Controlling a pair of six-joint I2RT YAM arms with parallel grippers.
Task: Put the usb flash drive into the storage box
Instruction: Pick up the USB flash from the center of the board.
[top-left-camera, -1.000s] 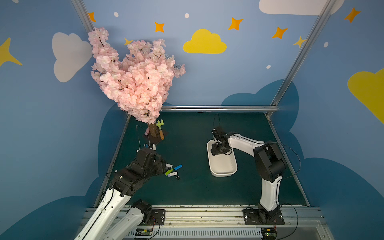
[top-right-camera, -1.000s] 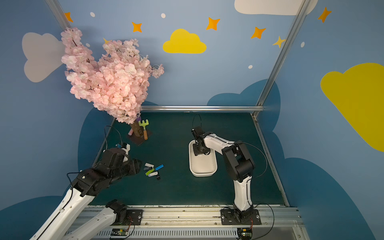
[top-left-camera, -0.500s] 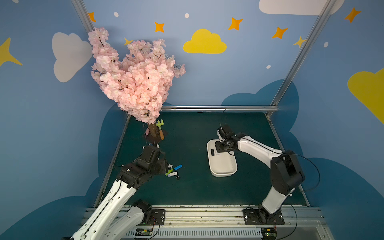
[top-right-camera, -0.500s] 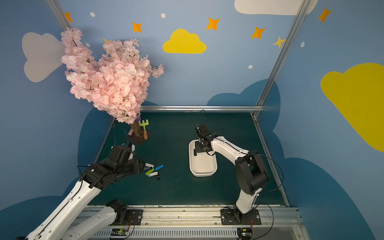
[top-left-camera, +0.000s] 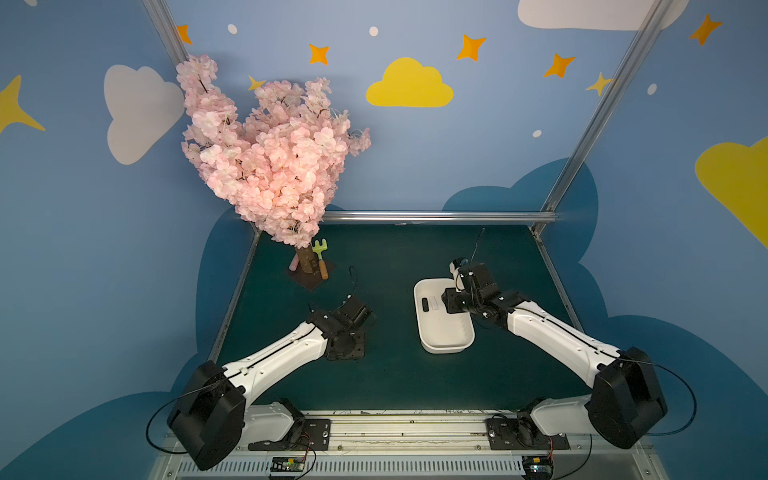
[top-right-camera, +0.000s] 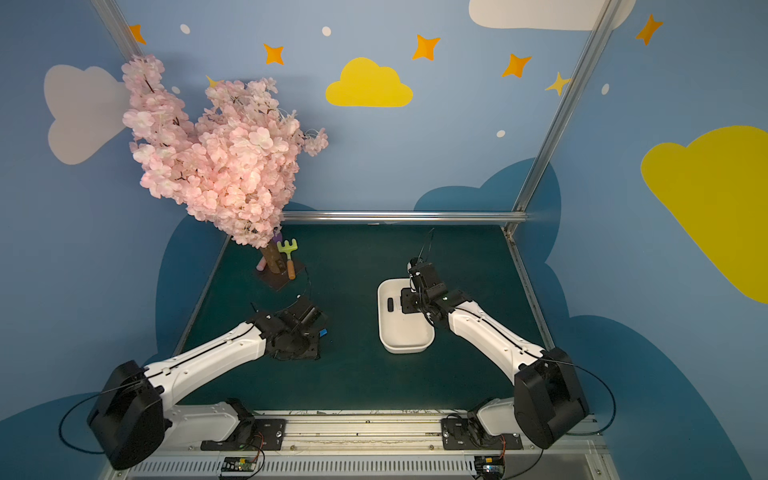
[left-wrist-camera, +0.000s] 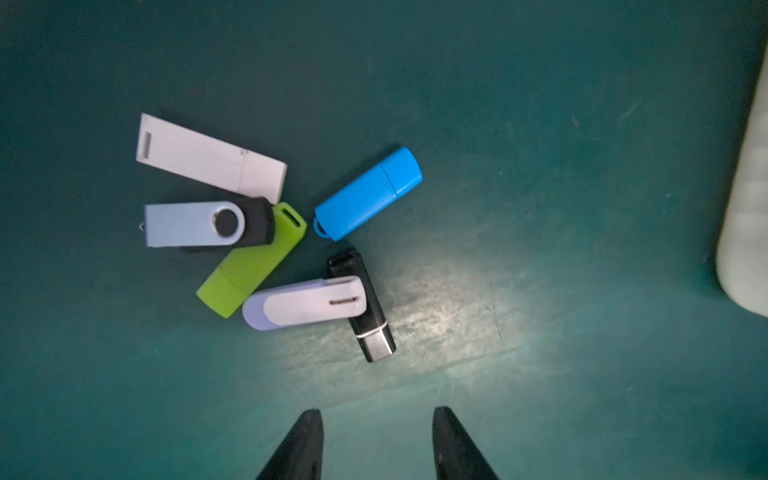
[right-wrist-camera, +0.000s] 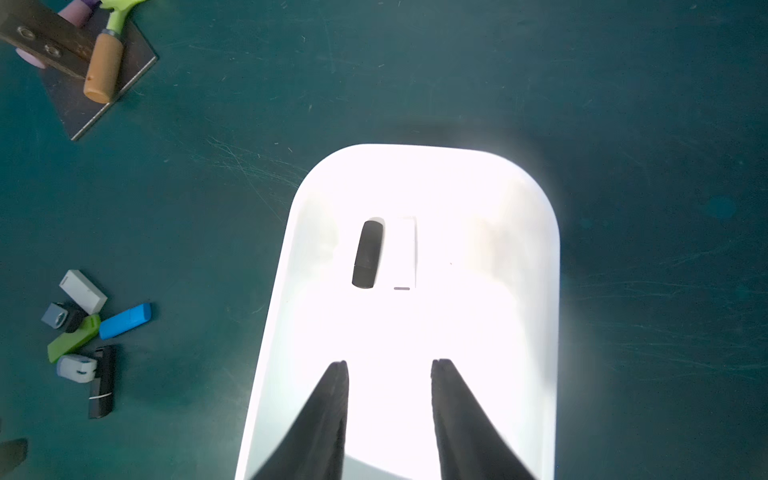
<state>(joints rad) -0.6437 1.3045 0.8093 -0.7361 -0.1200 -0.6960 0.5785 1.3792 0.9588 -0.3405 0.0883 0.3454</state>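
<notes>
The white storage box (top-left-camera: 446, 349) (top-right-camera: 405, 350) lies right of centre on the green mat. In it lie a black usb flash drive (right-wrist-camera: 368, 254) (top-left-camera: 425, 305) and a white one (right-wrist-camera: 405, 253) side by side. My right gripper (right-wrist-camera: 390, 361) hovers open and empty over the box. My left gripper (left-wrist-camera: 377, 410) hangs open and empty just short of a pile of several drives: white (left-wrist-camera: 210, 158), silver swivel (left-wrist-camera: 191, 224), green (left-wrist-camera: 253, 266), blue (left-wrist-camera: 368, 193), lilac-white (left-wrist-camera: 307, 303), black (left-wrist-camera: 376, 332). In both top views the left arm hides most of the pile.
A pink blossom tree (top-left-camera: 270, 158) stands at the back left on a dark plate (top-left-camera: 309, 282), with a green toy rake (top-left-camera: 321, 257) leaning beside its trunk. Metal rails (top-left-camera: 436, 216) border the mat. The box's wall (left-wrist-camera: 748, 208) shows at the edge of the left wrist view.
My left arm has reached right over the drive pile, covering it in the top views, and its jaws have narrowed. My right gripper has shifted slightly right over the box's far end.
</notes>
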